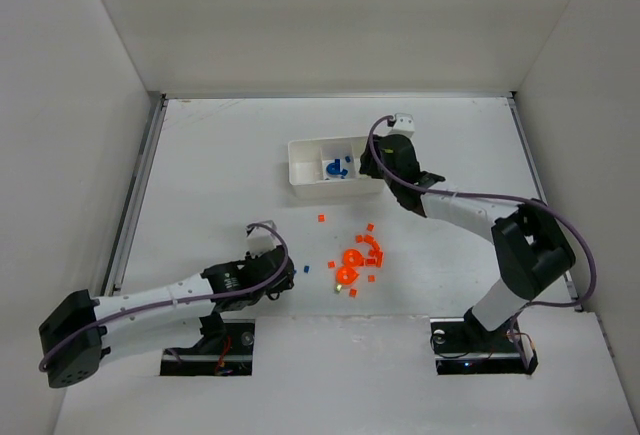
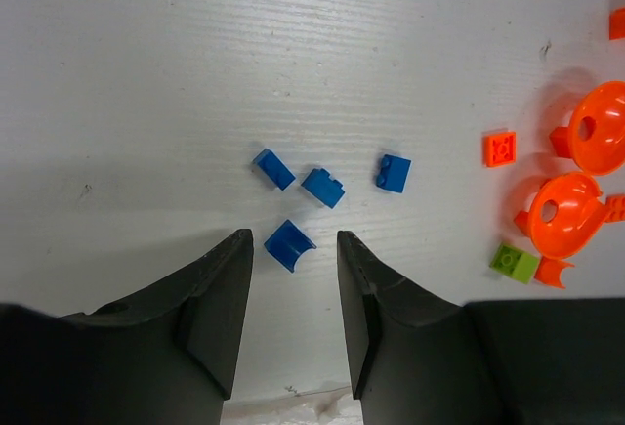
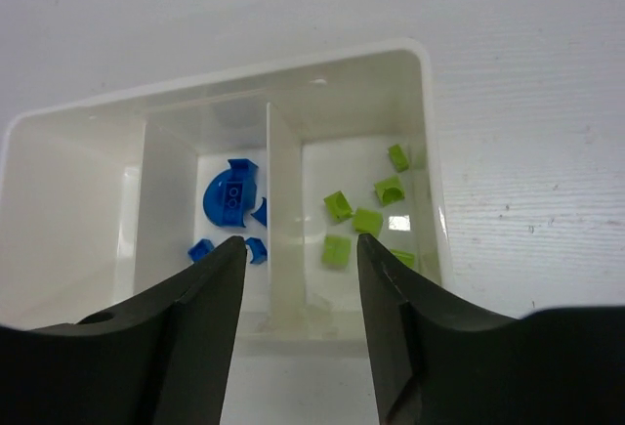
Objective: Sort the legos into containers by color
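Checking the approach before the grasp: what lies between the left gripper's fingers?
One blue lego, on the table between the fingers of the open left gripper, touching neither; the left wrist view shows it.

My left gripper [image 2: 292, 237] has matt black plastic fingers [image 2: 210, 318]. The white table [image 2: 293, 54] looks dull and finely ridged. The tray [image 3: 361, 93] is glossy white plastic (light glints off its floor). The legos [image 2: 322, 187] are smooth plastic, faintly shiny.

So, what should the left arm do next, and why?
Probably lower the left gripper a little and close on the blue brick: it lies on the table right between the open fingers, and neither one is touching it.
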Controlling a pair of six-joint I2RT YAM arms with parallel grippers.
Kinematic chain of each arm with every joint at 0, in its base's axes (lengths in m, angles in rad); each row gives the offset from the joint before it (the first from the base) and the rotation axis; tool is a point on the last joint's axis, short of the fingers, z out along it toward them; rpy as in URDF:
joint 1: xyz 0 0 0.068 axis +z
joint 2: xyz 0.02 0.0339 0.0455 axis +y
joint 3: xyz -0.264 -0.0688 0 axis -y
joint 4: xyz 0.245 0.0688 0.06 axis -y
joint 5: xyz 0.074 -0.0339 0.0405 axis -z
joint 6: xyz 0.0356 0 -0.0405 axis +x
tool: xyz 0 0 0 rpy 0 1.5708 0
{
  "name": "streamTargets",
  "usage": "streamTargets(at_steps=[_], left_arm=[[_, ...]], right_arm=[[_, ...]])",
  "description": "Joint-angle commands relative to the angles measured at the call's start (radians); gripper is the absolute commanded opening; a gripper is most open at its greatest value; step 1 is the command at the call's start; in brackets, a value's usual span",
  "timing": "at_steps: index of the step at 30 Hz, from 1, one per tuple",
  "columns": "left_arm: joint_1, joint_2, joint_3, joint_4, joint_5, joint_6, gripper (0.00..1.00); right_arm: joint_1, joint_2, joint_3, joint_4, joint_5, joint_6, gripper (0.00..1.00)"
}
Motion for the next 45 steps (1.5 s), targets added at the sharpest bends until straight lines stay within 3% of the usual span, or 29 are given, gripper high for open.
streamTargets(at_steps=[1, 11, 25, 33, 45], left_arm=[[-0.014, 0.013, 0.01, -0.025, -0.023, -0.004, 0.37], [-0.066, 0.12, 0.054, -0.055, -0.04, -0.048, 0.36], [-0.155, 0.309, 0.12, -0.158, -0.147, -0.299, 0.28], [-0.183, 0.461, 0.169, -0.147, -0.185, -0.336, 0.29], [-0.212, 0.393, 0.23, -0.261, -0.208, -0.337, 0.1]], right_arm=[[0.009, -0.029, 0.042, 0.033, 0.024, -0.013, 0.56], [0.097, -0.165, -0.129, 0.053, 0.025, 0.001, 0.56], [0.216, -0.323, -0.287, 0.053, 0.013, 0.024, 0.56], [0.233, -0.363, -0.335, 0.079, -0.001, 0.03, 0.56], [0.222, -0.418, -0.364, 0.085, -0.021, 0.05, 0.55]])
